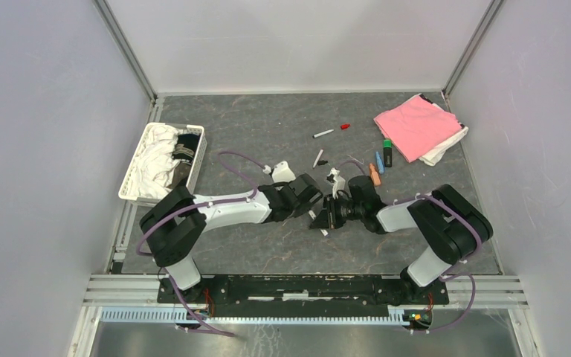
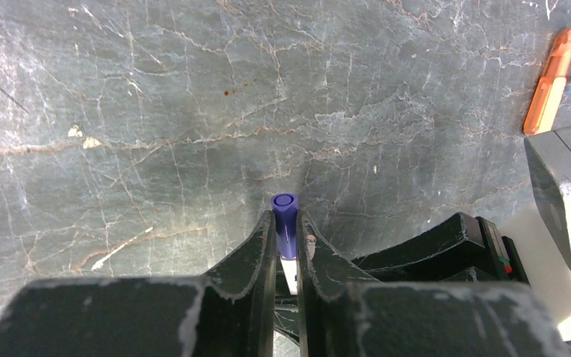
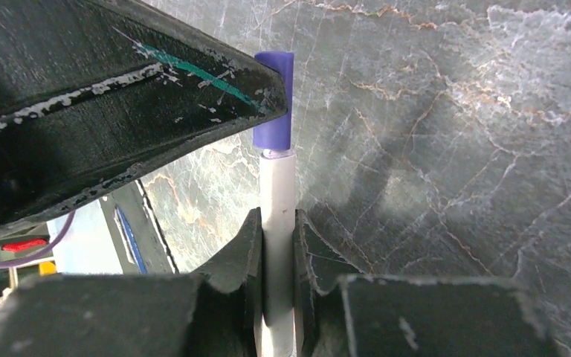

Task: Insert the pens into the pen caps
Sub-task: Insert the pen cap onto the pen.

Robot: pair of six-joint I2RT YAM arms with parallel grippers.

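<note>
The short blue-purple plastic cap (image 2: pixel 285 219) sits at centre frame in the left wrist view, clamped by its sides in the left pincer (image 2: pixel 286 236). That hold leaves the cap's mouth free to take a tip. A thin white-barrelled pen (image 3: pixel 277 212) meets it end to end. The right pincer (image 3: pixel 276 232) is closed on the barrel a little below the cap, so the tip end stands clear and both parts share one line. The cap looks on or nearly seated; I judge a final axial push may remain. In the overhead view the two pincers meet above the middle of the grey marbled bench (image 1: pixel 268 249), lifted so neither part drags. Toward the upper right lie an orange marker (image 1: pixel 374 175), a blue marker (image 1: pixel 379 162) and a black-and-green marker (image 1: pixel 387 152), beside a folded pink cloth (image 1: pixel 415 125).
</note>
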